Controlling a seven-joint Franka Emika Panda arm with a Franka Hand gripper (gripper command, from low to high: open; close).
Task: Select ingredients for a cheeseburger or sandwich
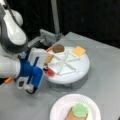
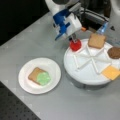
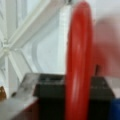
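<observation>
Red and glossy, the tomato disc (image 3: 79,62) stands on edge in the wrist view, a smooth plastic ring-shaped rim pinched between the dark fingers (image 3: 50,87) of the gripper (image 1: 47,71), which are drawn in narrow and clamped on it. In both front views the disc (image 2: 75,45) hangs at the fingertips just over the rim of the round white divided tray (image 1: 82,72), at the edge of one wedge compartment. The gripper's body is blue and white, with hard moulded plastic surfaces.

Raised white ribs split the tray (image 2: 85,75) into wedges that meet at its centre. Beyond the fingers, deeper into the tray, a tan square bread slice (image 2: 96,40) lies flat in the neighbouring wedge, with a matte, slightly toasted look. Farther from the fingers, a brown round patty (image 1: 58,48) sits in another wedge, and a thin yellow cheese square (image 1: 79,51) lies at the far rim, its corner overhanging the edge.

Well apart from the fingers, a round white paper plate (image 2: 53,72) with a fluted rim rests on the grey metal table (image 2: 30,40). On it lies a second tan bread slice (image 2: 34,74) with wavy-edged green lettuce (image 2: 44,78) laid partly over it. No writing or labels can be read anywhere.
</observation>
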